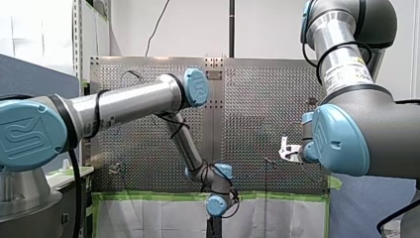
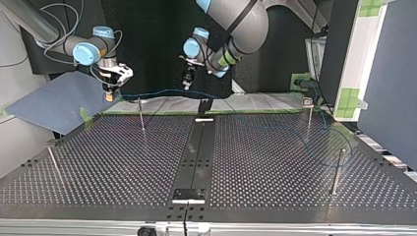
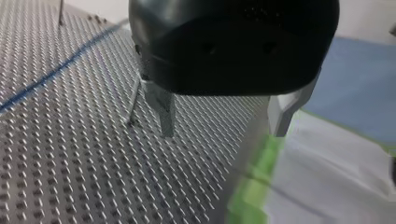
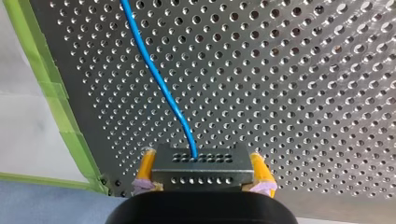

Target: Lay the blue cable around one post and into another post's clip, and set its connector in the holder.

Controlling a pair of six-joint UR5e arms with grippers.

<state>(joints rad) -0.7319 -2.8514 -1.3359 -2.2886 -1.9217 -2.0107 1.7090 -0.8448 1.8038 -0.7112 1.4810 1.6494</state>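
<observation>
At the top view's left, the right gripper [image 2: 111, 90] hangs past the far edge of the table [image 2: 123, 157]. In its wrist view the yellow pads [image 4: 146, 168] are closed onto the two ends of the grey connector [image 4: 201, 164]. The jaws stand about as wide as the block, with the blue cable [image 4: 159, 79] leaving its middle.

That block is likely the only rigid part you have, so treat it as the handle for seating the end in the holder. I cannot tell which fitting is the holder.

Moving right, the cable runs past a thin post [image 2: 141, 115] and on under the left gripper [image 2: 187, 82]. Expect the cable to be light and limp, a little springy and slick in its jacket. It should follow a pull but won't hold a bend unless a post or clip keeps it. To steer the run, take it close to the post you are wrapping, loosely enough to let it slide.

In the left wrist view the metal fingers [image 3: 163, 112] stand wide apart, with only table between them. They hold nothing and touch nothing.

Further right, the cable drops onto the table in a slack loop near two more posts [image 2: 337, 169]. The farther of the two has a small head.
</observation>
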